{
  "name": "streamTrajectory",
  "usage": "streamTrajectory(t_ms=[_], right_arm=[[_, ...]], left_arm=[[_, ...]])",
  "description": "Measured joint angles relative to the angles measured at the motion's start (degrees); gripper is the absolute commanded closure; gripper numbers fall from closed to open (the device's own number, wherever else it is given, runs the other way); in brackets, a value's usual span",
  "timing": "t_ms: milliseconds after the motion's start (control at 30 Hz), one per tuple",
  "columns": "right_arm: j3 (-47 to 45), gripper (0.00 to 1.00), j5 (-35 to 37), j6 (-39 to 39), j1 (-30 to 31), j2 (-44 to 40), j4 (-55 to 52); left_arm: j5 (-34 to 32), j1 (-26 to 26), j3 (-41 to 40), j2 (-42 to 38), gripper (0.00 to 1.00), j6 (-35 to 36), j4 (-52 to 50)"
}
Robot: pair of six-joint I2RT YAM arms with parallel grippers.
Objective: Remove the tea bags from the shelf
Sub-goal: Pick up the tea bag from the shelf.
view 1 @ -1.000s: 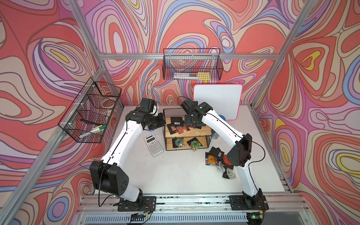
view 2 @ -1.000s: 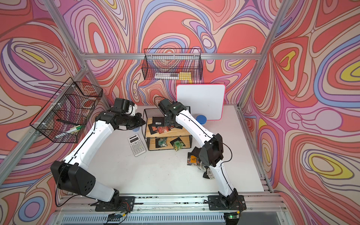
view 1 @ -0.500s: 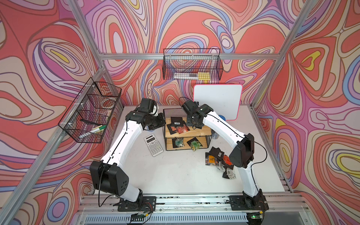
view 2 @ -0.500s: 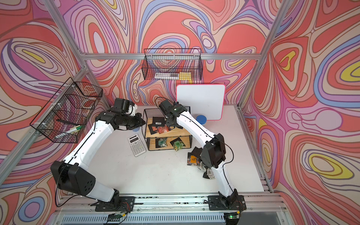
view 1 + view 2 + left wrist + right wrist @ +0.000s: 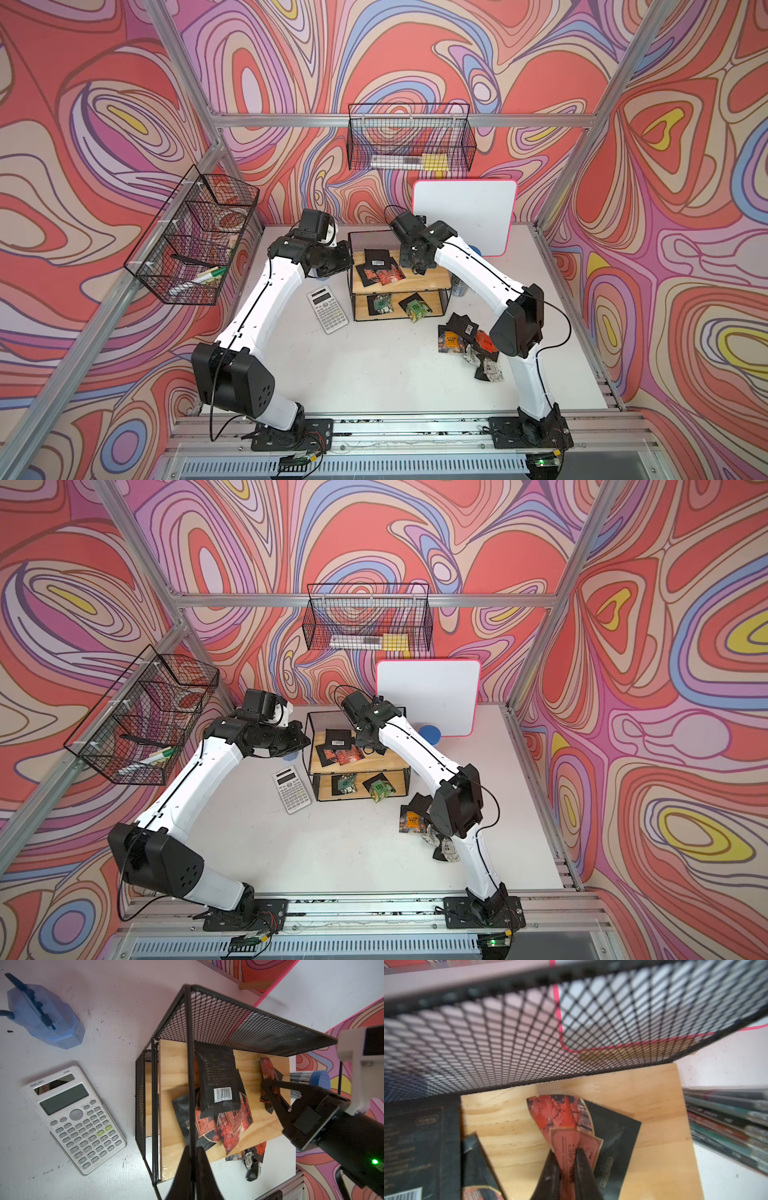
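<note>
Pinching a red tea bag (image 5: 564,1118) off the shelf (image 5: 368,240), with the job perhaps half done.
The right gripper (image 5: 566,1159) is closed on that sachet near the top board's (image 5: 432,283) right edge. A few more tea bags (image 5: 379,269) overlap toward its left edge, and two green ones (image 5: 401,306) lie on the lower board (image 5: 361,308). A pile of removed bags (image 5: 463,338) rests near the bench's (image 5: 374,365) right edge. The left gripper (image 5: 193,1167) is clamped on the shelf's frame wire.

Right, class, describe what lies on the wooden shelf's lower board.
On the lower board, two green-printed tea bags lie near the front. The upper board covers its rear, so anything there is hidden.
</note>
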Motion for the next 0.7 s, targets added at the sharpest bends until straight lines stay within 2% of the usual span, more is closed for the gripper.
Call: streamTrajectory(t_ms=[167, 433, 600, 700], right_arm=[[-3.8, 1.00, 0.0, -2.5, 0.0, -6.0, 3.5], [-16.9, 1.00, 3.0, -4.1, 0.0, -24.7, 13.4], [-25.1, 1.00, 10.1, 0.3, 0.0, -33.5, 14.8], [-30.3, 1.00, 13.6, 5.6, -0.8, -37.0, 13.6]], left_arm=[[0.0, 0.0, 0.0, 0.0, 1.00, 0.0, 0.0], [0.0, 0.0, 0.1, 0.1, 1.00, 0.0, 0.0], [0.0, 0.0, 0.2, 0.1, 1.00, 0.0, 0.0], [0.0, 0.0, 0.2, 0.1, 1.00, 0.0, 0.0]])
